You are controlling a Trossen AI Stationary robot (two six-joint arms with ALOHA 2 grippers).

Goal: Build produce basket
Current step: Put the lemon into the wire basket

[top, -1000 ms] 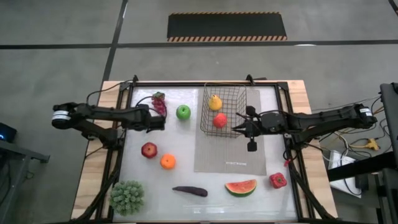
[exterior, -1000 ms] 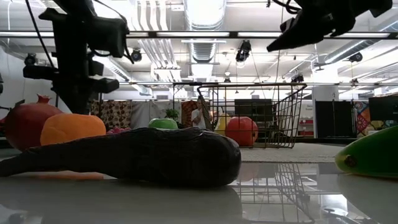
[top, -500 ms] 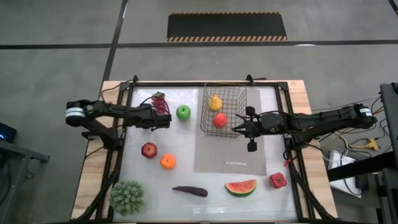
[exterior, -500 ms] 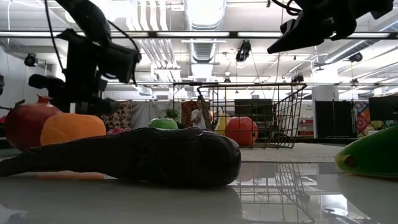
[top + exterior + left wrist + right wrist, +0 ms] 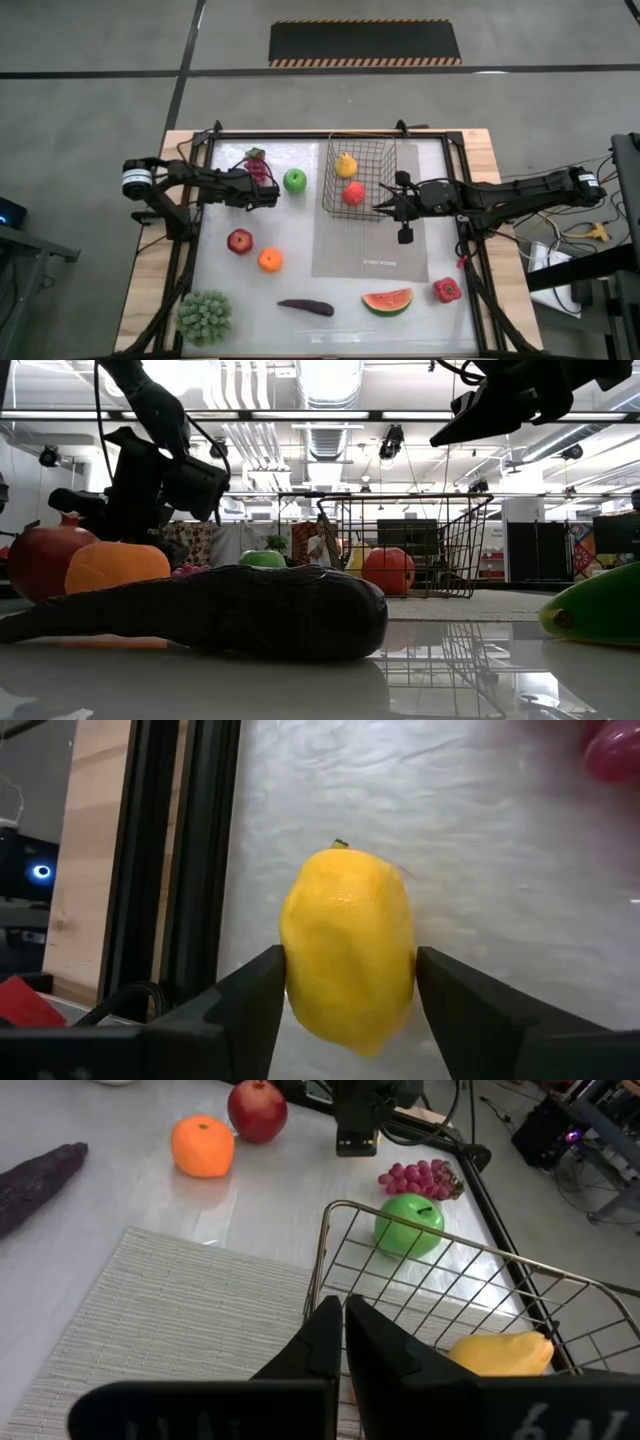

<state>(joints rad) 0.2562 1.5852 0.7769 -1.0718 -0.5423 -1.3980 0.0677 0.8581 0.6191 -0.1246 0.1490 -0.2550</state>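
A yellow lemon (image 5: 348, 940) lies on the white table between the two fingers of my left gripper (image 5: 345, 965), which stands open and slants down over it at the table's far left (image 5: 272, 197). In the high view the gripper hides the lemon. The black wire basket (image 5: 372, 160) stands on the far end of the grey mat (image 5: 370, 245) and holds a yellow pear (image 5: 346, 164) and a red apple (image 5: 353, 193). My right gripper (image 5: 380, 207) hangs shut above the basket's near right corner, with nothing in it. My left gripper has one finger (image 5: 262, 982) close against one side of the lemon and the other finger (image 5: 440, 982) close against the opposite side. I cannot tell whether they touch it. The lemon lies on the table.
Loose produce lies around: purple grapes (image 5: 257, 165), a green apple (image 5: 294, 180), a dark red fruit (image 5: 239, 241), an orange (image 5: 270, 260), an eggplant (image 5: 305, 307), a watermelon slice (image 5: 387, 300), a red pepper (image 5: 447, 290) and a green bushy thing (image 5: 205, 317). A black frame (image 5: 192, 230) rims the table.
My left gripper has come down and gone toward the table's right edge, tipping away from straight down. My right gripper has kept still.
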